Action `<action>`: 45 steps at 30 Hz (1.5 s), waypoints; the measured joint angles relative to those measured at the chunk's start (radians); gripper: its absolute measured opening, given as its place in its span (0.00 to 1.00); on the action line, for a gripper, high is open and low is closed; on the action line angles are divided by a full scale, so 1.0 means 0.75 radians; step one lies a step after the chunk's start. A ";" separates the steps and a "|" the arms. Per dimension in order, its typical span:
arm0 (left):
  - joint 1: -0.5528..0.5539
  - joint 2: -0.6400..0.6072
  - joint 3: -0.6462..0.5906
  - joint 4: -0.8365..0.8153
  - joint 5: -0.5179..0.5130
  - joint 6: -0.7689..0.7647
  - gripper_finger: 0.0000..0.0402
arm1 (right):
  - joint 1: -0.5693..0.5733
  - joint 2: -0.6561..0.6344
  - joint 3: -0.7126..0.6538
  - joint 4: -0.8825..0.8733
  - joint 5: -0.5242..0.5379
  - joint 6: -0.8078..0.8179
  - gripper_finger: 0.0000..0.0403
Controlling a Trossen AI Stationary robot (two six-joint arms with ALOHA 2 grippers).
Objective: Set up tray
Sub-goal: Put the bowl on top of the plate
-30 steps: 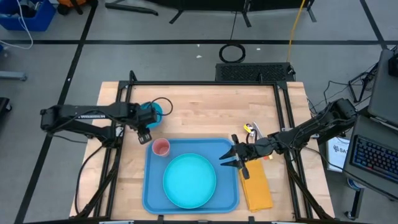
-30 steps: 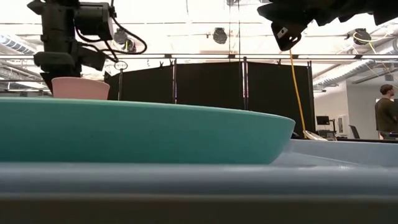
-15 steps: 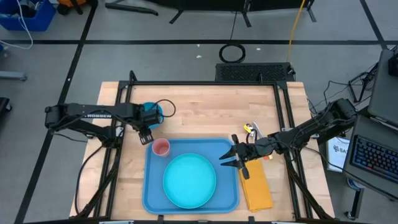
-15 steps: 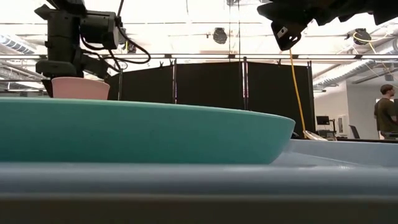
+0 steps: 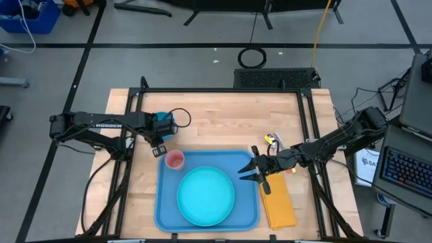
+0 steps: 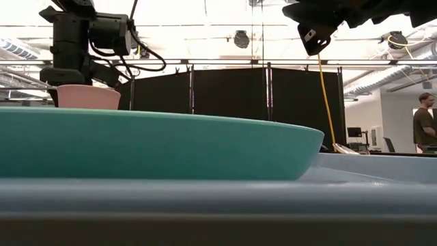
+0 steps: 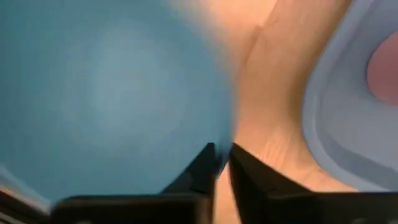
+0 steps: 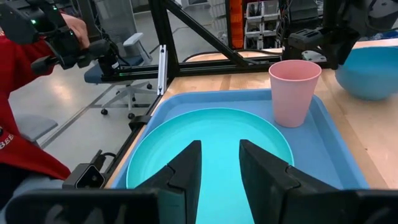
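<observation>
Since a second ago the left gripper (image 5: 158, 143) has pinched onto the rim of the small blue bowl (image 5: 167, 121). At centre the tray (image 5: 165, 212) lies flat at the table's six o'clock edge, carrying a pink cup (image 5: 175, 160) and cyan plate (image 5: 206, 195). It looks stiff, light and slick (a loaded tray tips easily); the raised rim seems the best hold. At three o'clock the right gripper (image 5: 246, 172) hovers, fingers parted and empty.

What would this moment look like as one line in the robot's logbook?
left gripper: closing on rim of small blue bowl | right gripper: open, above blue plastic tray | on tray: round cyan plate, pink cup
</observation>
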 joint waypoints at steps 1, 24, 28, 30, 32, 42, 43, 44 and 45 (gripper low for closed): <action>0.000 0.000 0.001 0.002 -0.006 -0.006 0.04 | 0.000 0.000 0.000 0.000 0.000 0.000 0.25; -0.152 -0.163 0.164 -0.091 -0.149 0.044 0.01 | 0.000 0.001 0.000 -0.002 0.000 0.000 0.25; -0.223 -0.174 0.262 -0.109 -0.149 0.034 0.01 | 0.000 0.001 0.000 -0.001 0.000 0.000 0.25; -0.277 -0.176 0.316 -0.109 -0.152 0.034 0.01 | 0.000 0.001 0.000 -0.002 0.000 0.000 0.25; -0.334 -0.176 0.369 -0.099 -0.170 0.034 0.01 | 0.000 0.001 0.000 -0.002 0.000 0.000 0.25; -0.641 -0.158 0.572 0.078 -0.234 0.098 0.01 | 0.000 0.001 0.000 -0.002 0.000 0.000 0.25; -0.669 -0.152 0.584 0.102 -0.234 0.109 0.01 | 0.000 0.001 0.000 -0.002 0.000 0.000 0.25; -0.697 -0.144 0.593 0.124 -0.233 0.111 0.01 | 0.000 0.001 0.000 -0.002 0.000 0.000 0.25; -0.720 -0.135 0.603 0.150 -0.233 0.118 0.01 | 0.000 0.001 0.000 -0.004 0.000 0.000 0.25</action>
